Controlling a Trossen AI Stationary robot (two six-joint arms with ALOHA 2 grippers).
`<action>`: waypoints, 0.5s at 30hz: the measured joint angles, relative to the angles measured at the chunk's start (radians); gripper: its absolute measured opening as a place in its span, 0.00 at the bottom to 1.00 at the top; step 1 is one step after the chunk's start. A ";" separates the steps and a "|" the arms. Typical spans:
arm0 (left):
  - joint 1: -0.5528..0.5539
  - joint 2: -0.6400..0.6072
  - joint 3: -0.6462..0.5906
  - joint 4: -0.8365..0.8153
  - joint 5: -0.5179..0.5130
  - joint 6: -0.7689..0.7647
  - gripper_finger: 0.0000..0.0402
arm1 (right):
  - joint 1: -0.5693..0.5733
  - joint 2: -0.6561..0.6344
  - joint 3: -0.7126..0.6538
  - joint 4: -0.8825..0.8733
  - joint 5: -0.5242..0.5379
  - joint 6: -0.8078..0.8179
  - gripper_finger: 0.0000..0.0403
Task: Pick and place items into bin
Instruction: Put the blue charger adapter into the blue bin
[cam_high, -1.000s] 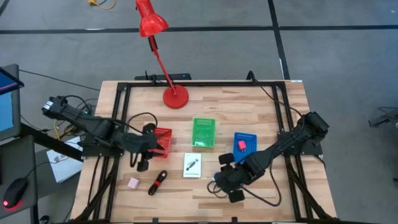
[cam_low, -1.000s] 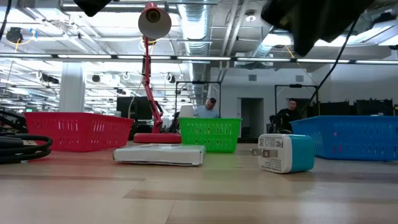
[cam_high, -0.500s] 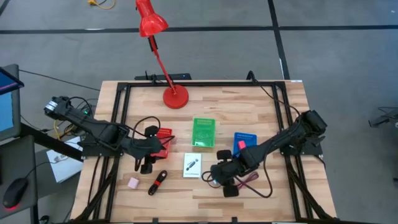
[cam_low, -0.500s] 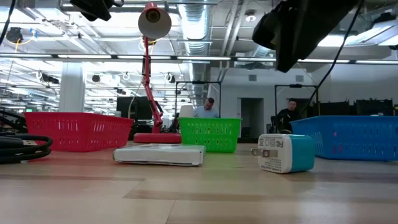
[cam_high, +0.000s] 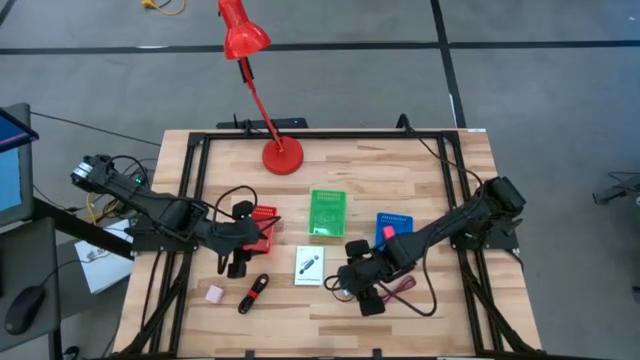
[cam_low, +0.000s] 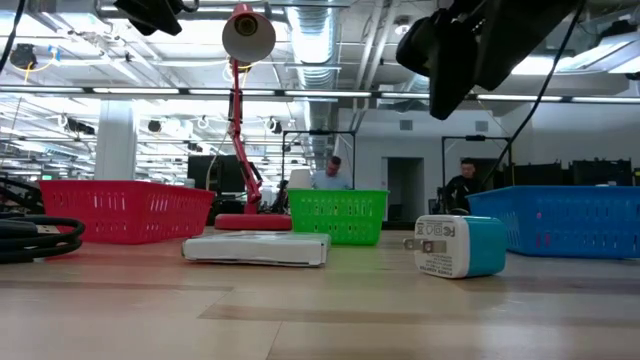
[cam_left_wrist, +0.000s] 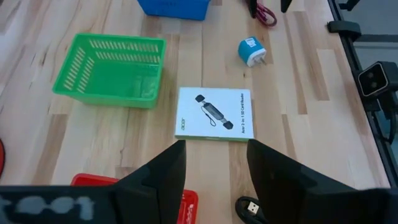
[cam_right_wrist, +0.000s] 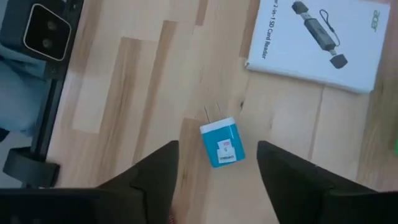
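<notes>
the right gripper hangs with its fingers spread and nothing between them, directly above the blue-white cube, a small plug-like block lying alone on the bare wood; in the last second this arm has moved only a little over the front middle of the table, uncovering the dark red cord that now lies loose just behind it, and in the last half second it has barely shifted. its forearm slants down from the right edge, wrist bent toward the wood. just beyond the cube lies the white card, flat. the left gripper is also parted and empty, over the near edge of the red bin, having slid slightly inward since a second ago, arm stretched low from the left. the black-and-red stick and a pink block lie at the front left. farther off stand the green bin and blue bin, the latter holding a small red piece. the red lamp stands at the back.
</notes>
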 joint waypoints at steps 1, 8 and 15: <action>0.000 0.000 0.000 0.000 -0.001 -0.001 0.40 | -0.001 0.001 0.000 0.003 0.000 -0.004 0.55; 0.000 0.000 0.000 0.002 -0.001 0.005 0.40 | 0.007 0.126 0.003 0.083 -0.036 -0.014 0.59; 0.000 0.000 0.000 0.008 -0.001 0.023 0.40 | -0.005 0.178 0.009 0.082 -0.069 -0.045 0.55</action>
